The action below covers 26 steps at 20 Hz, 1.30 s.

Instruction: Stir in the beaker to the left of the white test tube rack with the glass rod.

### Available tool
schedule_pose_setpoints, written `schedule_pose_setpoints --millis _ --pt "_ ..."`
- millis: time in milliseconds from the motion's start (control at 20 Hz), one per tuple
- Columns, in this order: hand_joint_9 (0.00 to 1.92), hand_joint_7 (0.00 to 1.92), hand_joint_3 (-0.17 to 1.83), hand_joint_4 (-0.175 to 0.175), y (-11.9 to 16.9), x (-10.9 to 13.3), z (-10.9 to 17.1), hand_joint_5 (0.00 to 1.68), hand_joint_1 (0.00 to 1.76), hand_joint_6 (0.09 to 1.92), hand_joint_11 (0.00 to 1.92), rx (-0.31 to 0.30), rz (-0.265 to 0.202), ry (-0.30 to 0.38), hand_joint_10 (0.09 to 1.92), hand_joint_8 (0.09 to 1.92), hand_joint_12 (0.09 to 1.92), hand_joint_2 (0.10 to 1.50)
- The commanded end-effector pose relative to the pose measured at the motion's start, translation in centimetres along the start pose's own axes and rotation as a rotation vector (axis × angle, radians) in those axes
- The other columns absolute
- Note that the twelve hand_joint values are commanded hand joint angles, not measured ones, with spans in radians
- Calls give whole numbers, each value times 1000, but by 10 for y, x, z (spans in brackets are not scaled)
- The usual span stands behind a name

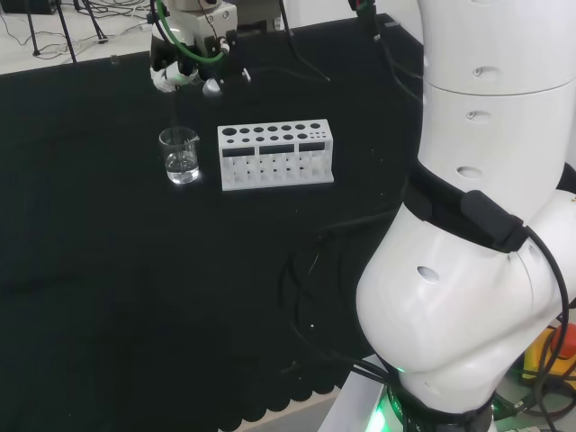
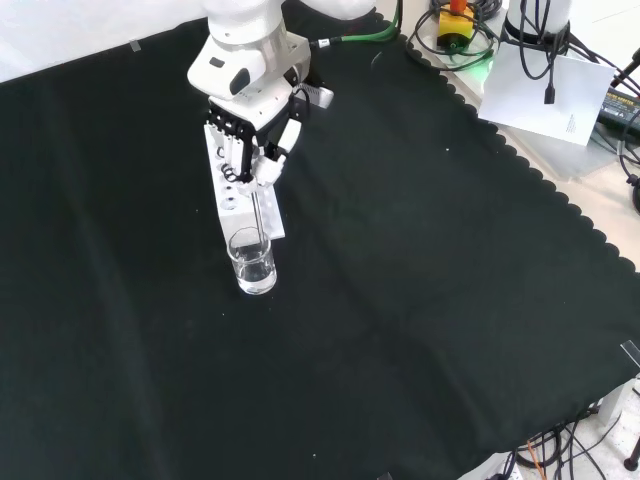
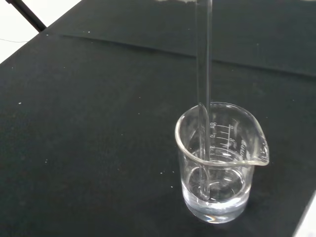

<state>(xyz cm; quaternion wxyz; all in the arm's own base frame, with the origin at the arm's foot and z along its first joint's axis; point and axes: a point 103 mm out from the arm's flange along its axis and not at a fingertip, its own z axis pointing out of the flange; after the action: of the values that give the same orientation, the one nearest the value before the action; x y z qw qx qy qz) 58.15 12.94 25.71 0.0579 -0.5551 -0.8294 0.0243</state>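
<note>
A black cloth (image 2: 420, 300) covers the bench. In the head view the white test tube rack (image 1: 275, 156) stands just right of the beaker (image 1: 181, 156), nothing between them. The hand (image 2: 252, 140), above the beaker, has its fingers curled round the glass rod (image 3: 203, 74). The clear beaker holds a little clear liquid; the rod's tip dips in. Graduation marks show, unreadable.

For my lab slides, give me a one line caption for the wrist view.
Glass rod standing inside a small clear beaker, its tip dipped in the liquid at the bottom, on black cloth.
</note>
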Motion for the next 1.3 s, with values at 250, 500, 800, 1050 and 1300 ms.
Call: schedule_pose_setpoints --millis 250,500,800,1050,1300 --pt "1612 1215 -175 -175 19 -3 1 1183 1313 402 1597 -6 -13 7 718 929 726 1110" --pt "1611 1214 -175 -175 18 -21 -4 1181 1313 404 1596 -6 6 2 719 932 728 1110" --pt "1611 1213 -175 -175 2 -24 -10 1179 1313 408 1595 1 30 -7 721 934 730 1111" --pt "1611 1211 -175 -175 9 10 -4 1177 1313 411 1594 23 -14 -7 723 937 732 1111" --pt "1610 1210 -175 -175 27 18 -3 1175 1313 414 1593 13 -36 2 724 939 735 1112"
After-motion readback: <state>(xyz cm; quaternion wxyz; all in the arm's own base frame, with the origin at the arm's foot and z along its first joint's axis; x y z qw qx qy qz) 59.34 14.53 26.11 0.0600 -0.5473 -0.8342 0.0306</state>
